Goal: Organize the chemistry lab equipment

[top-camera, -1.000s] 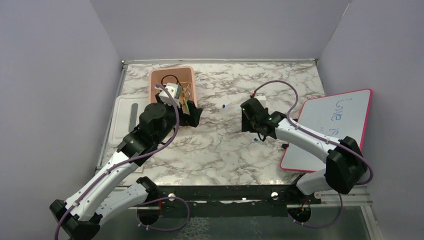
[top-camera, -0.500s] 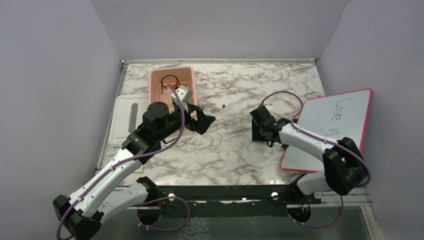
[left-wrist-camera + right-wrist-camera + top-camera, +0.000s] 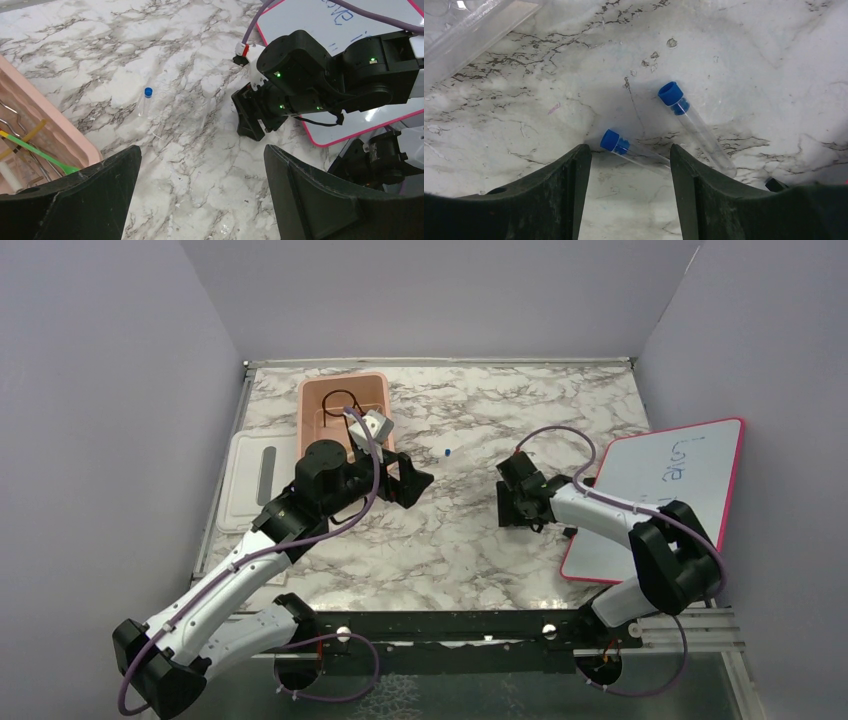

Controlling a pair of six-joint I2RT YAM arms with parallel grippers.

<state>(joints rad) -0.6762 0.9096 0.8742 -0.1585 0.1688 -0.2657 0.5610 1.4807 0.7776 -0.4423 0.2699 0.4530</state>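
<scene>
Right pincer (image 3: 626, 162) stands spread just above two blue-capped tubes (image 3: 696, 125), while left pincer (image 3: 201, 165) hangs spread wider.

Bright, even overhead light; every view sharp
Soft shadow beneath the right claw (image 3: 626, 156) dims the counter (image 3: 774, 45)

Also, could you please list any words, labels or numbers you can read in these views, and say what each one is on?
Whiteboard: one short line of blue handwriting, too blurred and slanted to read in the top view, and cut off at the frame edge in the left wrist view.
Blue-capped test tubes: no label visible.
Pink tub: no text visible.
</scene>
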